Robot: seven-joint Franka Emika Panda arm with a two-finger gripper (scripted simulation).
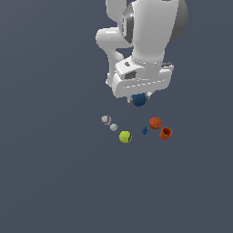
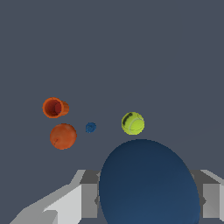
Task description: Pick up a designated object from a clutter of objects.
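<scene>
The dark navy-blue ball sits just under the white hand of my gripper. In the wrist view the ball fills the gap between the two grey fingers, and my gripper is shut on it. The ball appears held above the grey floor, apart from the clutter. The yellow-green tennis ball, the tiny blue piece, the orange ball and the orange-red cup lie on the floor.
Two small whitish-grey balls lie towards the exterior view's left of the tennis ball. The cup stands upright. The arm's white body fills the upper middle of the exterior view.
</scene>
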